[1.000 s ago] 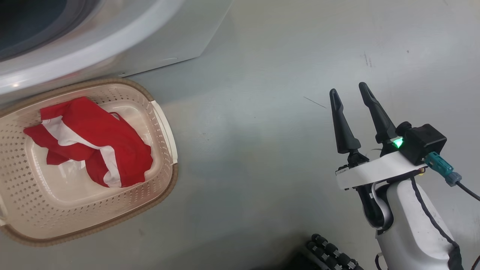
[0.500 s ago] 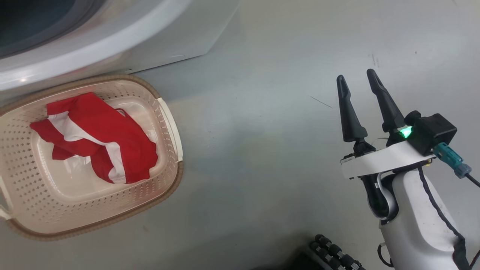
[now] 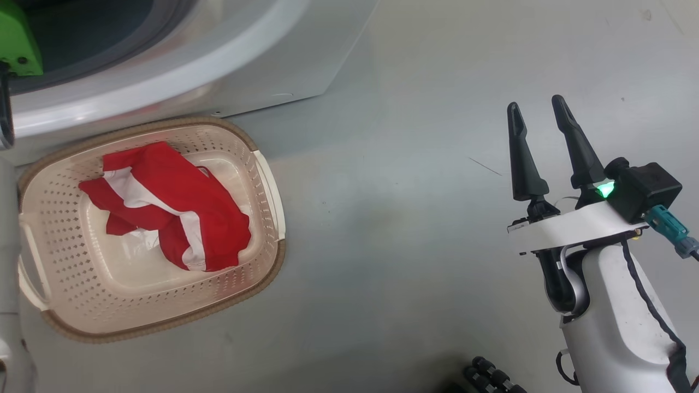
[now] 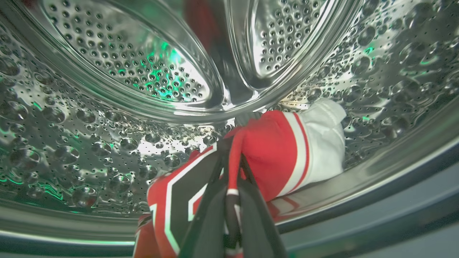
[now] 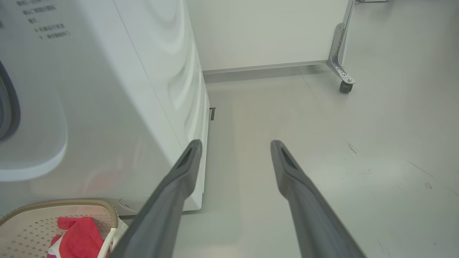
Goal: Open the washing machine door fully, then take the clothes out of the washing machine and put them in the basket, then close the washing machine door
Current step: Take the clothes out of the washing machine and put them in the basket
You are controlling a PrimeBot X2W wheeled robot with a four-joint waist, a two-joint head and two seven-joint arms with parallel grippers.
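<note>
Inside the steel drum (image 4: pixel 107 71) of the washing machine (image 3: pixel 246 60), my left gripper (image 4: pixel 233 150) is shut on a fold of a red jersey (image 4: pixel 272 150) with a white sleeve and navy-and-white lettering. The cream basket (image 3: pixel 164 322) stands on the floor against the machine's front and holds a red garment with white stripes (image 3: pixel 180 218). My right gripper (image 3: pixel 536 103) hangs open and empty over bare floor, well right of the basket. The right wrist view shows this gripper (image 5: pixel 236 143), the washer's side (image 5: pixel 107 89) and a basket corner (image 5: pixel 53 203). The door is out of view.
A pale forearm (image 3: pixel 8 273) runs up the head view's left edge, with a green part (image 3: pixel 16 43) at the drum opening. Grey floor (image 3: pixel 382 218) lies open between basket and right gripper. A white panel on a caster (image 5: pixel 346 86) stands behind the washer.
The head camera has shifted, bringing the basket's left side, the pale forearm and the green part into view. My right gripper has risen a little against the floor marks, still open.
</note>
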